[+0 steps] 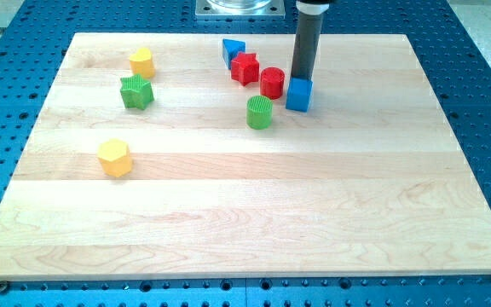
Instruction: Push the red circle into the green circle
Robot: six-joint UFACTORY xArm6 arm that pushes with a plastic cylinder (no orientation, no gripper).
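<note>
The wooden board (245, 213) lay on a blue perforated table (484, 51). My tip (300, 79), a bare rod with no jaws to open or close, stood just behind the blue cube (298, 95), right of the red circle (272, 83). The green circle (260, 112) sat just below the red one, apart from it. The red star (245, 67) and blue triangle (233, 50) lay up-left; green star (136, 91) and two yellow blocks (141, 61) (115, 158) farther left.

**Wood, matt blocks, metal**

The board (254, 213) is pale, smooth wood with visible grain. The red circle (272, 83) and green circle (260, 112) look matt, their sides ribbed. The rod (306, 47) is dark, faintly sheened. The table (476, 51) is blue perforated metal.
</note>
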